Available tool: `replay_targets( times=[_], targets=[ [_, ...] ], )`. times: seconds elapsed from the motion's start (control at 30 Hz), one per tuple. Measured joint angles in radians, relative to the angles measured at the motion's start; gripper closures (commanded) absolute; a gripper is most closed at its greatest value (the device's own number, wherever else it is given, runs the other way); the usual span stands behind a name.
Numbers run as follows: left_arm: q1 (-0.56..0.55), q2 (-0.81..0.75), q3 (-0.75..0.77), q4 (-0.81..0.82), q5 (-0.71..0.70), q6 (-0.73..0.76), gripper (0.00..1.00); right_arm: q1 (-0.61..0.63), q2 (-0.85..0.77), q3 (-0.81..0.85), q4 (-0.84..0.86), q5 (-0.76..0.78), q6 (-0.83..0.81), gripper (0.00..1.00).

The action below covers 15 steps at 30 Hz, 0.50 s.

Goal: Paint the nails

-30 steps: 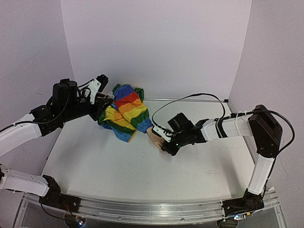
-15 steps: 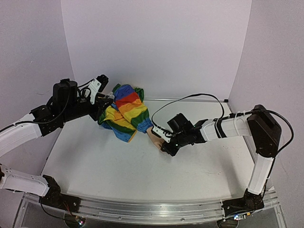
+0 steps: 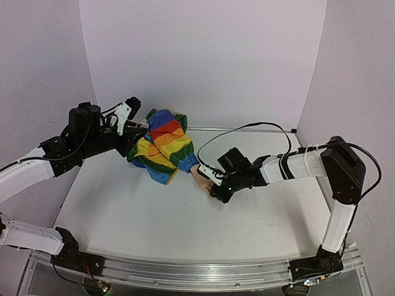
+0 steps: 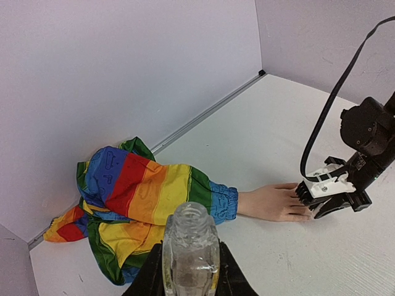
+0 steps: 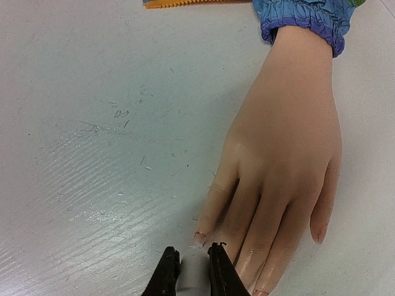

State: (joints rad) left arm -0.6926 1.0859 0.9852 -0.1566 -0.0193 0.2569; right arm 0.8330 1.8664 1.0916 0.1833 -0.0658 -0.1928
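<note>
- Nails [image 5: 199,237]: tipping the mannequin hand [image 5: 284,154], which is lying palm-down on the table [image 5: 80,123], wrist inside the rainbow sleeve [image 4: 142,197].
- Right gripper [image 5: 191,253]: I am hovering just beside the nearest fingertip. The jaws are nearly together, and I cannot tell whether they are gripping anything.
- Left gripper [image 4: 190,274]: I am clamping the uncapped clear bottle [image 4: 191,237], well apart from the hand.

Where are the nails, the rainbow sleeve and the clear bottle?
nails [image 5: 321,235], right wrist view, on the nail of the finger farthest right.
rainbow sleeve [image 4: 129,182], left wrist view, on the red stripe.
clear bottle [image 4: 191,246], left wrist view, on the glass below its mouth.
</note>
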Motion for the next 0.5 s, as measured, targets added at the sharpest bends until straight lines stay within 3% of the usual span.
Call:
replay_targets(
  times=[0.5],
  targets=[
    [0.000, 0.000, 0.000, 0.000, 0.000, -0.001, 1.00, 0.000, -0.006, -0.027, -0.004, 0.006, 0.009, 1.00]
  ],
)
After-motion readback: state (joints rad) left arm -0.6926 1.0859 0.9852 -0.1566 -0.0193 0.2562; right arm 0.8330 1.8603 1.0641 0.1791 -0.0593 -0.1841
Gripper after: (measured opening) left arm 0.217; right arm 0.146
